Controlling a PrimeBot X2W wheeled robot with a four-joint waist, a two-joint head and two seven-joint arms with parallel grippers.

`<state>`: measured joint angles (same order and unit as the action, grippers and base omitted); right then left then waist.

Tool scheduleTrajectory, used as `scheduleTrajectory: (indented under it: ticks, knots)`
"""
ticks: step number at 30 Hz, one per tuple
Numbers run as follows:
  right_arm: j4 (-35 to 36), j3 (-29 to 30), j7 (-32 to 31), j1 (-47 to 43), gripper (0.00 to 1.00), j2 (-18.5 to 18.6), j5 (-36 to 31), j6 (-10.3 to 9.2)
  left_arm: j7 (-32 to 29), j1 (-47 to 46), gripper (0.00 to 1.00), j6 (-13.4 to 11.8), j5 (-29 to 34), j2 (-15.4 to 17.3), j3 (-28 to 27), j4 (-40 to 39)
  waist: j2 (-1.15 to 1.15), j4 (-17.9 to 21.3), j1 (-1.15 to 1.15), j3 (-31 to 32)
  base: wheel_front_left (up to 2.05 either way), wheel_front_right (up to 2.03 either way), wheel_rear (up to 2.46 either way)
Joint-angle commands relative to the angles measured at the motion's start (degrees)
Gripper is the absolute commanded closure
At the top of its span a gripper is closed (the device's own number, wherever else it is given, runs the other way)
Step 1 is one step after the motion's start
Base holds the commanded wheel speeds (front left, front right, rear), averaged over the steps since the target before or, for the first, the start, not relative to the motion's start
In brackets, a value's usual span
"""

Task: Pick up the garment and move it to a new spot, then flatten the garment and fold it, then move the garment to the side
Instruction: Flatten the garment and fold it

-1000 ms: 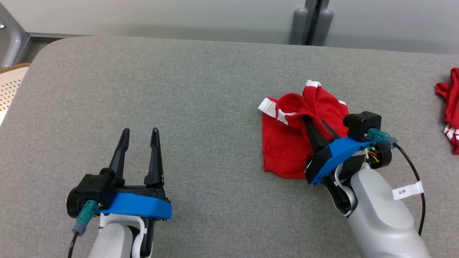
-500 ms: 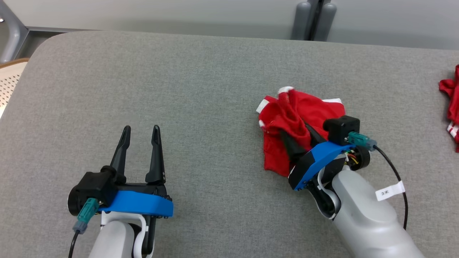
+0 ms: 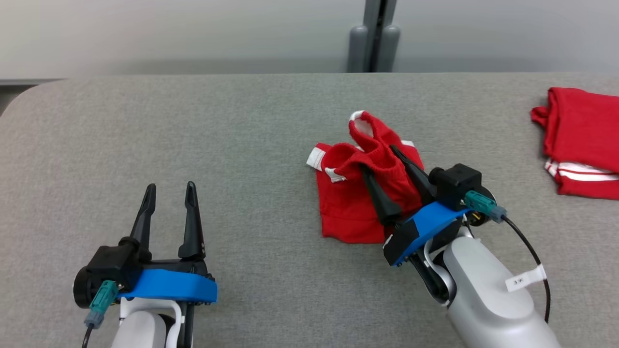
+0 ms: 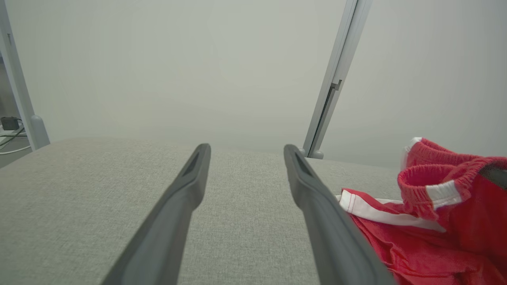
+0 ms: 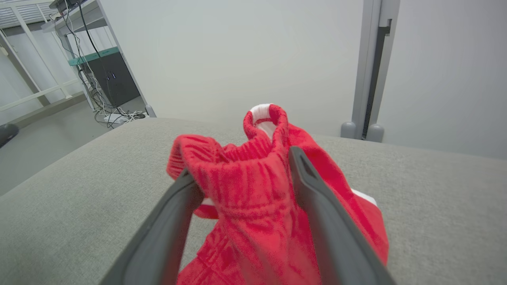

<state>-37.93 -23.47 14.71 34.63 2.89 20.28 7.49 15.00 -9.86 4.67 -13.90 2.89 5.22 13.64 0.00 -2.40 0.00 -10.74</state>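
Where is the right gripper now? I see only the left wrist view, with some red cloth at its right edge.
Observer: The right gripper is at the red garment. Its fingers stand wide apart, with the bunched waistband between them.
Operator: Is the cloth lifted off the table?
Observer: Most of it lies flat on the grey table; the waistband stands up in a bunch.
Operator: Is there any other cloth on the table?
Observer: Yes, a second red garment with white stripes lies apart, at the table's far right.
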Motion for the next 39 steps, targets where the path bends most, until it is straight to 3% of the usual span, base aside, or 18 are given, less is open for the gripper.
scheduleTrajectory:
  ticks: [1,13,30,39]
  knots:
    - [1.4,0.7,-0.2,-1.7,0.0,0.4,-0.5,0.01,0.3,0.4,0.0,0.3,0.5,0.0,-0.7,-0.2,0.0,1.5,0.0,1.2,0.0,0.0,0.0]
    - [9.0,4.3,-2.8,-9.3,0.0,0.4,-2.3,0.01,0.3,0.9,0.0,1.2,0.9,0.0,-1.8,-0.1,0.0,2.8,0.0,1.9,0.0,0.0,0.0]
    - [25.8,22.3,0.3,-22.3,0.0,1.2,-6.6,0.01,0.3,2.9,0.0,1.2,1.6,0.0,-2.6,-0.7,0.0,3.9,0.0,4.0,0.0,0.0,0.0]
    - [28.4,24.7,0.2,-25.9,0.0,0.2,-7.9,0.01,0.3,3.2,0.0,1.2,2.0,0.0,-3.0,-0.9,0.0,3.7,0.0,4.2,0.0,0.0,0.0]
